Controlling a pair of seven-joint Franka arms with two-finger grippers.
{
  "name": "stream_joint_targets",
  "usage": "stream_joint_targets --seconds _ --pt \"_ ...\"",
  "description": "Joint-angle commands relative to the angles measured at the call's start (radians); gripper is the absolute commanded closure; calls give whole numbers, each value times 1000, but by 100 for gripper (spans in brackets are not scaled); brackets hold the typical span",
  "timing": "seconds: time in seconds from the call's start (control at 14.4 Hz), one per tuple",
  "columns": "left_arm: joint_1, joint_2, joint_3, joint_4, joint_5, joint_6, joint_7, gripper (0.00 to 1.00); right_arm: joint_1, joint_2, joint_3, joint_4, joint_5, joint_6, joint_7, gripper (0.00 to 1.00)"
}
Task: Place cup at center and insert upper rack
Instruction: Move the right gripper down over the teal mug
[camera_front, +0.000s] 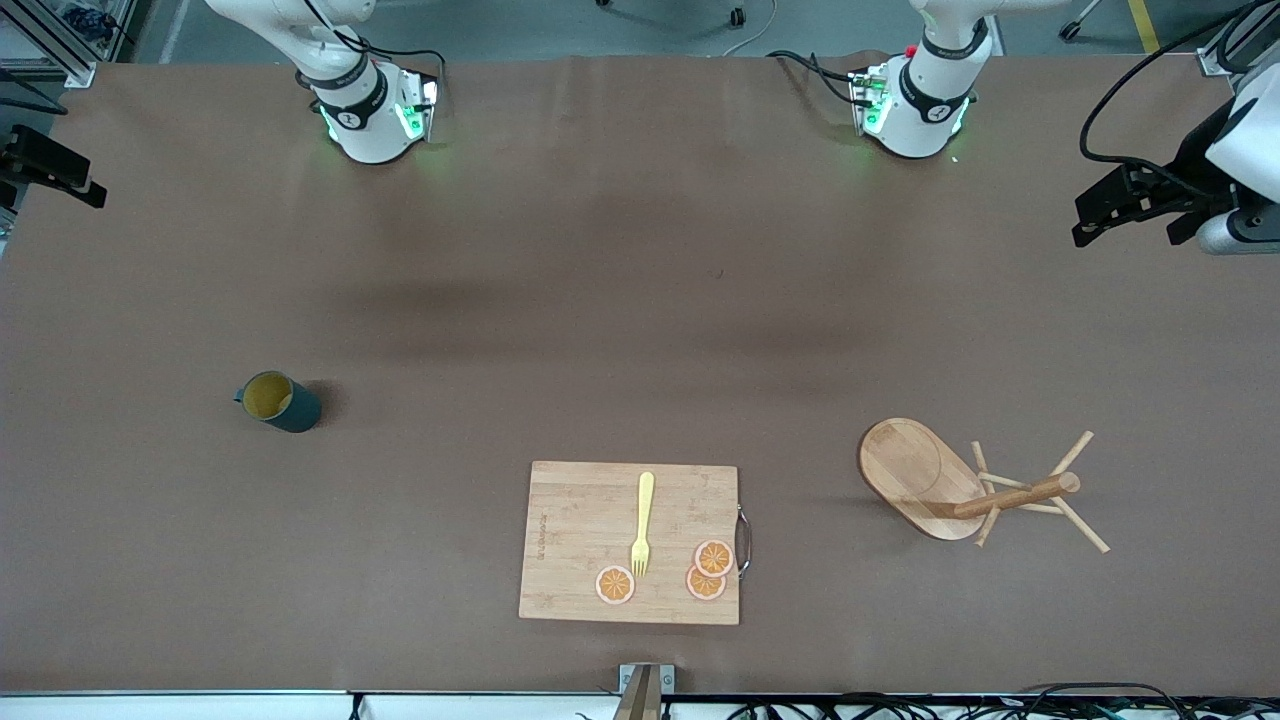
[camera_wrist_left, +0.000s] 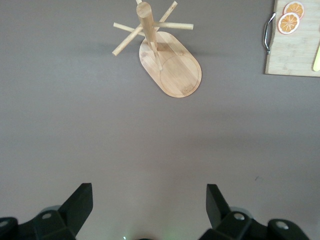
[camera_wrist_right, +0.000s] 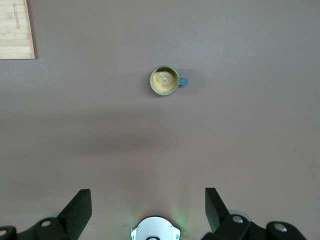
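Front view: nothing of the task begun, by the look of it. Teal cup (camera_front: 279, 401) upright on the worktop (camera_front: 600, 330) toward the right arm's end, well apart from the centre. Mug tree (camera_front: 965, 485) standing toward the left arm's end, oval base down, pegs splayed, untouched. Bamboo cutting board (camera_front: 629, 542) between them and nearer the front camera, carrying a yellow fork (camera_front: 643, 524) and three orange slices (camera_front: 712, 570). Both hands visible here, at the upper edges; the two bases along the top.

Left wrist view: left hand (camera_wrist_left: 150, 212) high over bare worktop, fingers spread wide, holding nothing. Mug tree (camera_wrist_left: 167, 57) in sight below, well apart from the fingers. Corner of the board (camera_wrist_left: 295, 47) at the edge.

Right wrist view: right hand (camera_wrist_right: 148, 212) likewise high over bare worktop, wide and empty. Cup (camera_wrist_right: 165, 80) below, mouth up, handle showing, untouched.

Left to do: both steps, cup to centre, then mug tree set in place.
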Motion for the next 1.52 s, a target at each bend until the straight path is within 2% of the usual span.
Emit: stream_joint_targets --seconds 0.0,0.62,0.9,1.11,1.25,1.45 --pt "-5 7 -2 19 20 -17 -3 0 -10 -27 7 -29 -10 8 -1 0" --pt "-1 22 -1 27 21 -16 -13 0 -15 -12 6 -5 -19 13 -6 0" --pt "10 25 -1 22 20 -17 -1 0 -41 94 4 -3 -13 34 -13 0" --pt "7 25 -1 18 20 -17 -12 0 -40 160 4 -5 -13 100 -18 0" --pt "7 25 -1 19 20 -17 -12 0 -35 171 6 -21 -2 134 -39 0" --pt "7 25 -1 18 21 -17 -12 0 -15 169 10 -127 6 255 -159 0"
